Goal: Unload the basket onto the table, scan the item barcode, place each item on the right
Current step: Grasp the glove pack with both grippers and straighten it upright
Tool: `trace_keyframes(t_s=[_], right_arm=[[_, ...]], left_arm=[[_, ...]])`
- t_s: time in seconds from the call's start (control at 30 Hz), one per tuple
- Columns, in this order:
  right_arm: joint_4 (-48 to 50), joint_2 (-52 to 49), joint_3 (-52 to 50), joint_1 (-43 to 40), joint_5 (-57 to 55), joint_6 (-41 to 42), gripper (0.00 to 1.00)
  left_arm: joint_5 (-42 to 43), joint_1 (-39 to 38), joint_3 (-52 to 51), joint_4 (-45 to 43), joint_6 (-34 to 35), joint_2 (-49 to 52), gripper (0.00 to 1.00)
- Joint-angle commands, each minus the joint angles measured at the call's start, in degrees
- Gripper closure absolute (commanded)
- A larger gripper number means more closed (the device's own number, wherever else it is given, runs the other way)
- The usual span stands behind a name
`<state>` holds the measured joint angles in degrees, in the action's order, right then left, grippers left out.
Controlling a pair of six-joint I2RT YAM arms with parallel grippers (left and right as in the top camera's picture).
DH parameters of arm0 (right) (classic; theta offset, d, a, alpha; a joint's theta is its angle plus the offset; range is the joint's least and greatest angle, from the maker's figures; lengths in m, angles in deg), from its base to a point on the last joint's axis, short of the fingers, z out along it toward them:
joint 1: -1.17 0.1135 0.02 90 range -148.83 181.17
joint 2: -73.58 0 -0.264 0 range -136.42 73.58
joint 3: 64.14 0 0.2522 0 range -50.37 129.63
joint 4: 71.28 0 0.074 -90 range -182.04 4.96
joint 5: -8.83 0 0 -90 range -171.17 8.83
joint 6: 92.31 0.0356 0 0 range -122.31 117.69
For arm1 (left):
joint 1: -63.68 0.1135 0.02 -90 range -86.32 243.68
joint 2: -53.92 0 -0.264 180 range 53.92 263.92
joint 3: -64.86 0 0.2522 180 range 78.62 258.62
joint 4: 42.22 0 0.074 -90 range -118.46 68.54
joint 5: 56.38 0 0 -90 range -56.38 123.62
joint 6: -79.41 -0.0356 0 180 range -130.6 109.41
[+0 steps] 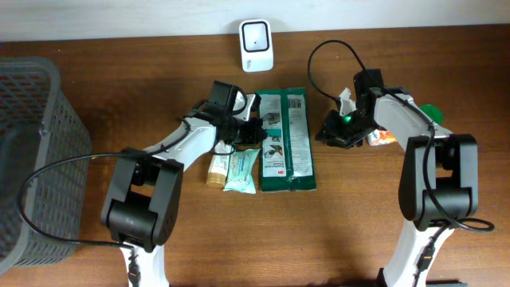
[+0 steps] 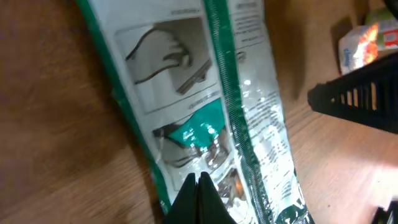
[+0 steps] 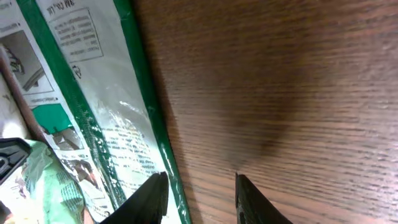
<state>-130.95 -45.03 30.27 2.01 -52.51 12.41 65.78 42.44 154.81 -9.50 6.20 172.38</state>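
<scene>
1. My left claw (image 2: 199,193) is closed tight, its two fingers meeting in a single point.
2. It hangs over the left part of the packet (image 1: 287,139), above the printed pictures. I cannot tell whether the tips touch the film.
3. My right claw (image 3: 199,196) stands at a narrow gap, with bare wood of the table (image 1: 351,223) showing between the fingers.
4. It is low on the right side of the packet, and its left finger is just beside the packet's green edge.
5. The packet is green and white and lies flat at the middle of the table, its long side running from near to far between my two claws. Its glossy film catches the light.
6. The white scanner (image 1: 256,45) stands at the far edge, beyond the packet's far end and apart from it.
7. A yellowish tube (image 1: 217,169) and a mint pouch (image 1: 241,171) lie side by side just left of the packet's near end.
8. An orange-and-white pouch (image 1: 382,137) lies right of my right claw.
9. A grey basket (image 1: 32,159) fills the left end of the table.
</scene>
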Motion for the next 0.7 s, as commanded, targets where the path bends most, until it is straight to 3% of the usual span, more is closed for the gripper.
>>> trace_keyframes(t_s=[0.0, 0.27, 0.43, 0.67], right_arm=[[-0.8, 1.9, -0.4, 0.4, 1.1, -0.8, 0.66], [-2.9, 1.4, -0.6, 0.4, 1.2, -0.8, 0.66], [-2.5, 0.1, -1.6, 0.4, 2.3, -0.9, 0.66], [9.5, 0.1, -12.0, 1.0, 11.0, -0.6, 0.67]], left_arm=[[-2.1, -1.8, -0.3, 0.1, 3.5, 1.6, 1.0], [-13.5, -3.7, -0.3, 3.3, 12.1, 2.2, 1.0], [-14.2, -3.7, -0.3, 3.6, 13.2, 2.5, 1.0], [-14.3, -3.8, -0.3, 3.6, 13.2, 2.5, 1.0]])
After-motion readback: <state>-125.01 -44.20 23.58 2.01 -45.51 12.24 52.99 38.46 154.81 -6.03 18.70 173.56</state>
